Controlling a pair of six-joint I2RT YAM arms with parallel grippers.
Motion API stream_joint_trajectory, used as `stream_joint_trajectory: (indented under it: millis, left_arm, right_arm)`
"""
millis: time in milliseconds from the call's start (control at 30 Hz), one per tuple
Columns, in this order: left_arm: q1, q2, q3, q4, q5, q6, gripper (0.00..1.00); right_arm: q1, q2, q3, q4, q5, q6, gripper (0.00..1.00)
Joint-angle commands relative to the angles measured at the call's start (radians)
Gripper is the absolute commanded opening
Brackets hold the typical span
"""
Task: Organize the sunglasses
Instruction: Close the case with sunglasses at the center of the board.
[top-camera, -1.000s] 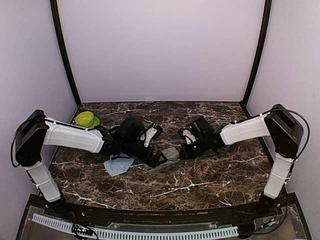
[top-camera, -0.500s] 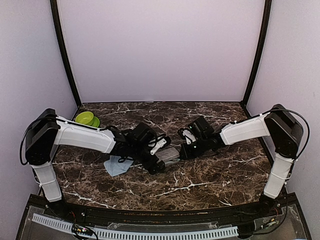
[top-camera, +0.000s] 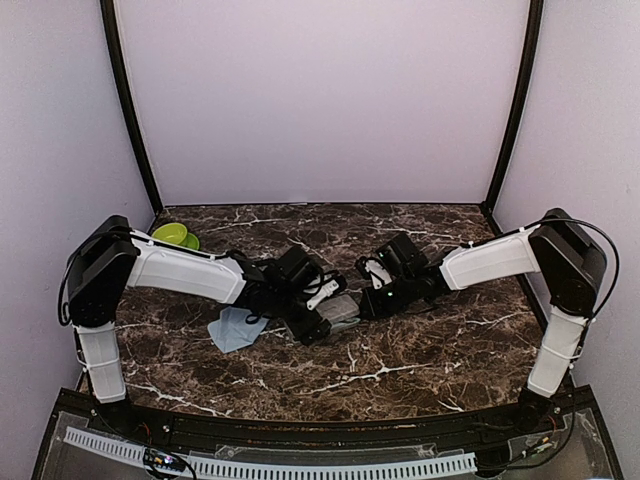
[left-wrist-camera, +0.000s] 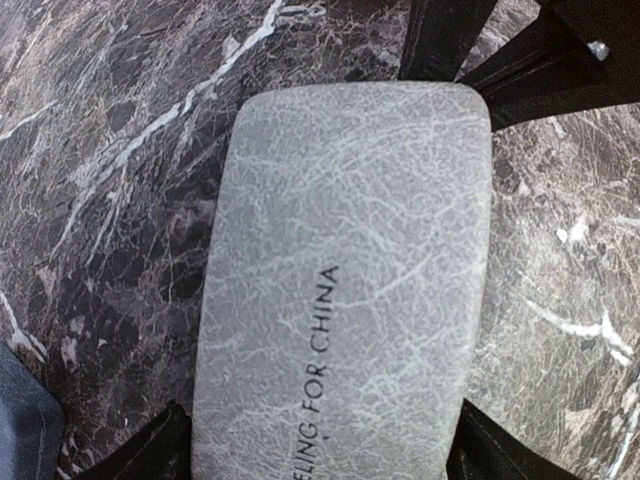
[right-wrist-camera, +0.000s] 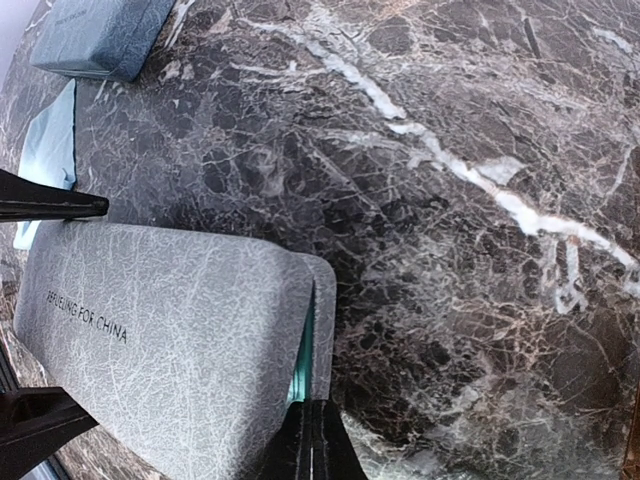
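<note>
Left jaws spread wide, closing around the grey case's sides on the marble tabletop (left-wrist-camera: 110, 150); right jaws, narrow, pinch its flap edge

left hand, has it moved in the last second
Yes. The left hand has moved down over the grey case.

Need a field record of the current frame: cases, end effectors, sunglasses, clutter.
grey case: centre of view, flap slightly ajar, teal lining showing
left end effector: open, closing around the grey case's long sides
right end effector: pinched shut on the flap edge
blue-grey case: apart from the grey case, next to the cloth
sunglasses: none visible
cloth: light blue, left of the grey case
bowl: green, far left
</note>
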Motion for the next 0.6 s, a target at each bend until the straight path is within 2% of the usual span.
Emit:
stream_joint_trajectory:
  millis: [0, 133, 333, 567]
  left_arm:
    - [-0.002, 0.01, 0.011, -0.065, -0.006, 0.009, 0.88]
    - [-0.002, 0.01, 0.013, -0.063, -0.038, 0.017, 0.87]
    - [-0.003, 0.01, 0.013, -0.062, -0.05, 0.018, 0.76]
    - [-0.011, -0.003, -0.014, -0.061, -0.05, 0.0, 0.67]
  right_arm:
    - [0.012, 0.014, 0.009, 0.009, -0.003, -0.022, 0.03]
    - [0.013, 0.015, 0.01, 0.006, -0.003, -0.024, 0.03]
    - [0.013, 0.007, 0.021, -0.012, -0.001, -0.034, 0.07]
    - [0.008, -0.012, 0.035, -0.041, -0.016, -0.057, 0.17]
